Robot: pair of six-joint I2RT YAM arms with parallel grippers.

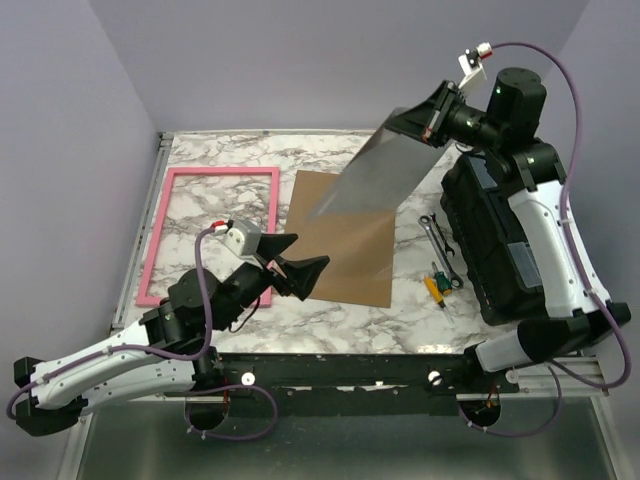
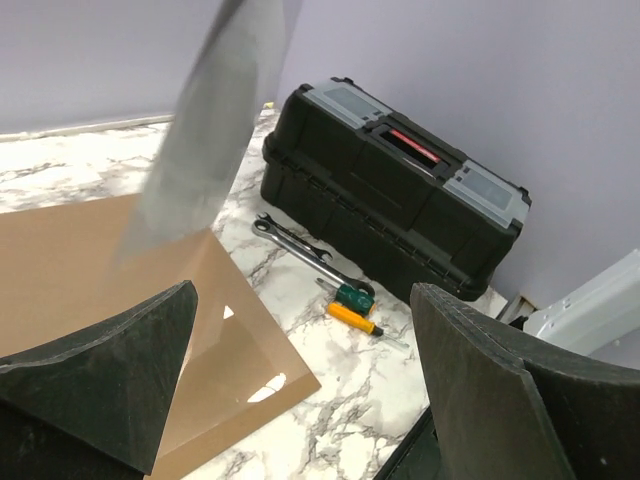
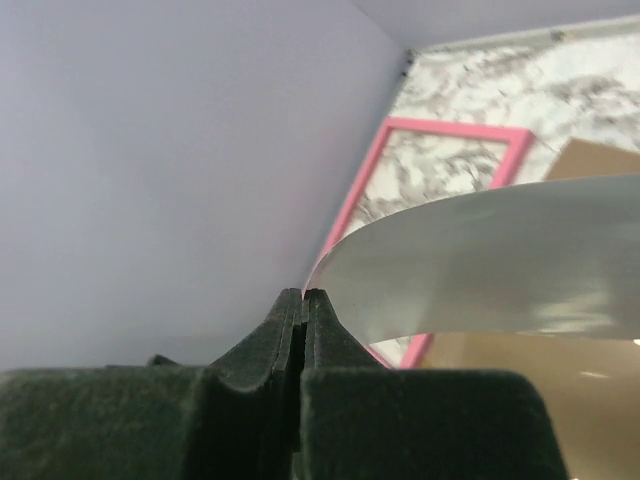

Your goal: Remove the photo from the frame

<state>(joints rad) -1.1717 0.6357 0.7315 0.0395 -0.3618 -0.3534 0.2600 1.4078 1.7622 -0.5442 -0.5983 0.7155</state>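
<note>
My right gripper [image 1: 432,118] is shut on the edge of the photo [image 1: 385,170] and holds it high over the back of the table. The sheet bends and shows only a plain grey-white side; its print is hidden. It also shows in the left wrist view [image 2: 205,120] and in the right wrist view [image 3: 500,260], pinched at my right gripper [image 3: 304,292]. The pink frame [image 1: 170,210] lies flat at the left with bare marble inside it [image 3: 455,130]. My left gripper [image 1: 295,262] is open and empty high above the table, as the left wrist view [image 2: 303,295] shows.
The brown board [image 2: 90,250] lies flat mid-table with a glossy sheen. A black toolbox [image 1: 495,240] stands at the right, also seen in the left wrist view [image 2: 390,190]. A wrench [image 1: 437,235] and a yellow screwdriver [image 1: 435,288] lie between board and toolbox.
</note>
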